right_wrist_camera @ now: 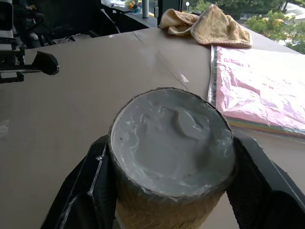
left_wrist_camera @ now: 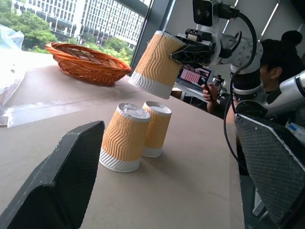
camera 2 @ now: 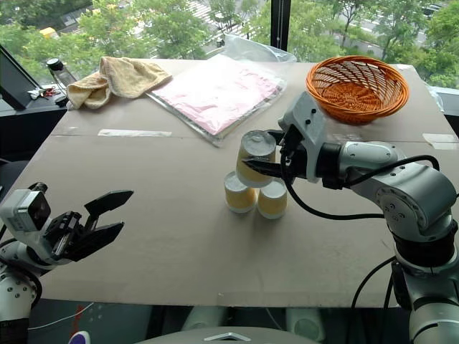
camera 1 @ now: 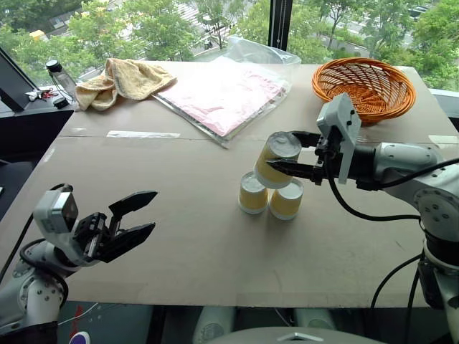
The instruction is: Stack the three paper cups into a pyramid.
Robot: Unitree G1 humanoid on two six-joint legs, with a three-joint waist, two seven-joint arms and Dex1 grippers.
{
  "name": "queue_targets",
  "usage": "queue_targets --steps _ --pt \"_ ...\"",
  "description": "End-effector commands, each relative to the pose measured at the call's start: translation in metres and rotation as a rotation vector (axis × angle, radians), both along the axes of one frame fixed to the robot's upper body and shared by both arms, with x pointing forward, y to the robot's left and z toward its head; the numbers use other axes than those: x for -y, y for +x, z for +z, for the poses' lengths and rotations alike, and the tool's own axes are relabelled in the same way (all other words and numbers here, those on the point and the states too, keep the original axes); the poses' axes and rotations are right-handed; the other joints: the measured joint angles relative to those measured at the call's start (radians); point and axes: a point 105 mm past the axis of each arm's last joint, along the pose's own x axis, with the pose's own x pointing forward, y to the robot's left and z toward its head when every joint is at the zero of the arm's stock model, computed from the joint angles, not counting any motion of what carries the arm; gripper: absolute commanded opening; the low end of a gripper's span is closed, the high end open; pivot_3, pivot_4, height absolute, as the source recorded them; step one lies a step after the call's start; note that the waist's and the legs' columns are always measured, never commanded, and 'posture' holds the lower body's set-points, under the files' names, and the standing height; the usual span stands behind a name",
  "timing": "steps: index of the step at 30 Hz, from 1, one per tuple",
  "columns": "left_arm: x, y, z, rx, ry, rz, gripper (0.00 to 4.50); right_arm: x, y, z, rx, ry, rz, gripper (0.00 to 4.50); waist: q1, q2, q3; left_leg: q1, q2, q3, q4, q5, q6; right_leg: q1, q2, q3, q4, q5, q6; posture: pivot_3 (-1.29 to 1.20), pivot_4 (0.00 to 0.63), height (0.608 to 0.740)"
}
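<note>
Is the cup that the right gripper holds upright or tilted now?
Tilted. The held cup hangs upside down in the right gripper, leaning above the two standing cups, apart from them.

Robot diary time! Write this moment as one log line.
right gripper: shut on tilted yellow ribbed paper cup, above the pair | two upside-down yellow paper cups: side by side on brown table | left gripper: open, empty

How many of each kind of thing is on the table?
Paper cups: 3, two standing, one in the right gripper
Orange wicker basket: 1
Yellow towel: 1
Pink plastic bag: 1
Total: 6
</note>
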Motion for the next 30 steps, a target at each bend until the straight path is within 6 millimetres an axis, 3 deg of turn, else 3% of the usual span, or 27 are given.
queue_targets --steps 1,15,17,20,26,30 --pt "-0.004 -0.004 0.014 0.054 -0.031 0.011 4.50 0.000 -0.004 0.005 0.053 -0.021 0.002 2.28 -0.001 0.000 0.000 0.000 0.000 0.000 0.000 0.000 0.000 0.000 0.000 0.000 0.000 0.000 0.000 0.00 0.150 0.740" --pt "-0.006 0.002 0.019 0.161 0.002 0.063 4.50 -0.007 -0.006 -0.011 0.025 -0.046 0.012 2.28 -0.002 0.000 0.000 0.000 0.000 0.001 0.000 0.000 0.000 0.000 0.000 0.000 0.000 0.000 0.000 0.00 0.150 0.740" --pt "-0.005 0.003 0.019 0.163 0.002 0.058 4.50 -0.006 -0.005 -0.015 0.024 -0.059 0.011 3.32 -0.003 0.000 0.000 0.000 0.000 0.001 0.000 0.000 0.000 0.000 0.000 0.000 0.000 0.000 0.000 0.00 0.150 0.740" --pt "-0.005 0.005 0.021 0.165 0.001 0.057 4.50 -0.003 -0.006 -0.007 0.076 -0.039 0.010 4.41 -0.002 0.000 0.000 0.000 0.000 0.000 0.000 0.000 0.000 0.000 0.000 0.000 0.000 0.000 0.000 0.00 0.150 0.740" --pt "-0.001 0.015 0.017 0.130 -0.008 0.082 4.50 0.014 -0.031 0.028 0.226 0.100 0.073 4.41 0.003 -0.001 0.000 0.000 0.000 0.000 0.000 0.000 0.000 0.000 0.000 0.000 0.000 0.000 0.001 0.00 0.150 0.740" --pt "0.004 0.028 0.005 0.069 0.045 0.135 4.50 0.041 -0.042 0.024 0.255 0.104 0.007 4.41 0.011 -0.001 0.000 0.000 0.000 0.000 0.000 0.000 0.000 0.000 0.000 0.000 0.000 0.000 0.001 0.00 0.150 0.740"
